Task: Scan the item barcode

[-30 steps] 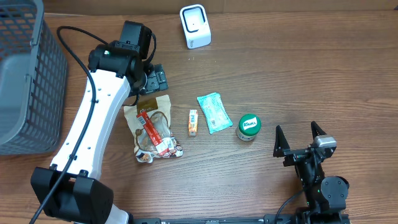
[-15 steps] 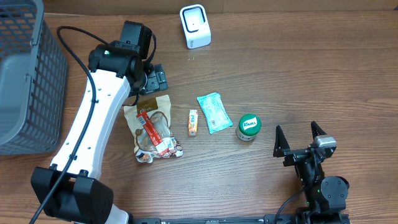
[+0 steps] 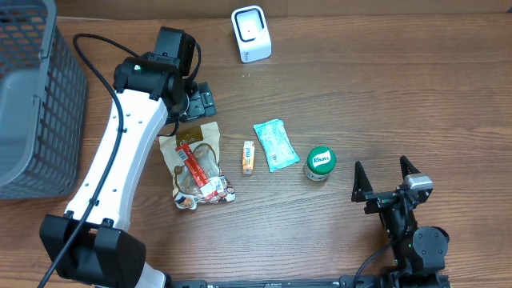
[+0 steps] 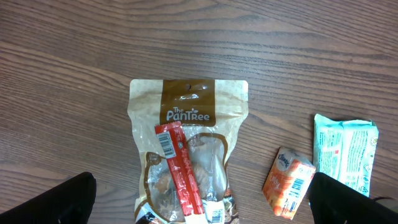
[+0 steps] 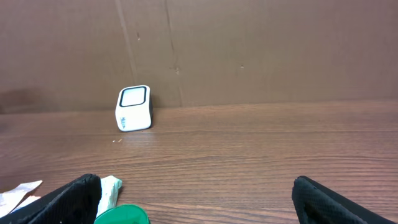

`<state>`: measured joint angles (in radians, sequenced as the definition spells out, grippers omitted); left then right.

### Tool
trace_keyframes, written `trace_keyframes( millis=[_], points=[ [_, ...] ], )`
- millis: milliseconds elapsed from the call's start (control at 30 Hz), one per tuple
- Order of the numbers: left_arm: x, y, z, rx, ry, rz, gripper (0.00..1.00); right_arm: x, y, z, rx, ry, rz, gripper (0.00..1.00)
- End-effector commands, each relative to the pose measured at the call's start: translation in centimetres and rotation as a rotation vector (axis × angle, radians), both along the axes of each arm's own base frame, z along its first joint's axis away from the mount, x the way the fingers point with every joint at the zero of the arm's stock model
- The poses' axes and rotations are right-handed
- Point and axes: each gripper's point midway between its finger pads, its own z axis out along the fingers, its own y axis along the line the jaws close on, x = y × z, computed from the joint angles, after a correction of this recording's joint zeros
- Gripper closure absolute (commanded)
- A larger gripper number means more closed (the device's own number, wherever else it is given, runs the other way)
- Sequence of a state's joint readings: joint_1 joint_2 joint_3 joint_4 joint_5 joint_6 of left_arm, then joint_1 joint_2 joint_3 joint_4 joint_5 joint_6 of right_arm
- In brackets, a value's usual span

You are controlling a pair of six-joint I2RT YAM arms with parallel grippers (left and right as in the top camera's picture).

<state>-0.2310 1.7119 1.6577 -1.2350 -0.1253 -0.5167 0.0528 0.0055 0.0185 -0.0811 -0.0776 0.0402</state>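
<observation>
Left hand (image 4: 205, 202) spread above the snack pouch (image 4: 186, 106), its bottom cut off; right hand (image 3: 387, 178) spread too

We see the left arm (image 3: 120, 152) as a long white shell between black joint housings, with a black cable (image 3: 80, 38) running along it. The right arm (image 3: 408, 228) is black all over, capped by a small grey block, and its fingers (image 3: 358, 180) are black tapered points.

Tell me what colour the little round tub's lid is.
Green, with a white logo; the overhead view shows the lid best.
</observation>
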Motion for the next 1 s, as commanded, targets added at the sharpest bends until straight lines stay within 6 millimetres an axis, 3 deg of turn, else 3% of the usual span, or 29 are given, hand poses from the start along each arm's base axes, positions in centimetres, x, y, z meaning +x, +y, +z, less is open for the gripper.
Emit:
trace_keyframes(
  millis=[0,300,567,767,967],
  points=[
    [0.2,0.4,1.2,0.016,-0.035,-0.006,0.00,0.1,-0.1,-0.4,-0.006,0.003,-0.007,0.00],
    [0.2,0.4,1.2,0.016,-0.035,-0.007,0.00,-0.4,1.9,1.1,0.135,-0.028,0.112,0.00],
    [0.2,0.4,1.2,0.016,-0.035,-0.007,0.00,-0.6,2.3,0.7,0.138,0.007,0.138,0.00],
    [0.2,0.4,1.2,0.016,-0.035,-0.007,0.01,-1.8,1.8,5.3,0.137,-0.008,0.112,0.00],
    [0.2,0.4,1.2,0.016,-0.035,-0.007,0.00,-3.6,1.2,13.5,0.138,0.019,0.082,0.00]
  ],
)
